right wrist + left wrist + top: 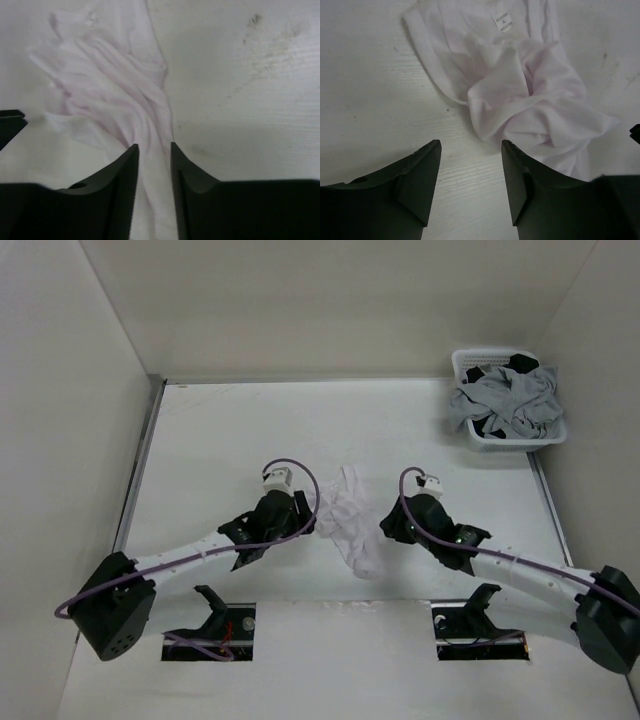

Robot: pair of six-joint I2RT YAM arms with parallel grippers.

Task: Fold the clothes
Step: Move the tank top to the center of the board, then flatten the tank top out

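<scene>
The clothes, one crumpled white T-shirt (350, 525), lie bunched in the middle of the table between my two grippers. In the left wrist view the T-shirt (530, 90) shows its neck label (502, 21). My left gripper (471, 145) is open over bare table, and its right finger (520, 175) sits at the edge of the cloth; from above, the left gripper (308, 516) is just left of the heap. My right gripper (154, 147) stands open with a narrow gap, and a twisted strand of the T-shirt (115, 85) lies on the table beyond its fingers. Seen from above, the right gripper (386, 525) is at the heap's right side.
A white basket (470, 358) holding grey garments (510, 400) and black ones stands at the far right corner. White walls close in the table on the left, back and right. Two dark cutouts (210, 632) (480, 632) sit at the near edge by the arm bases.
</scene>
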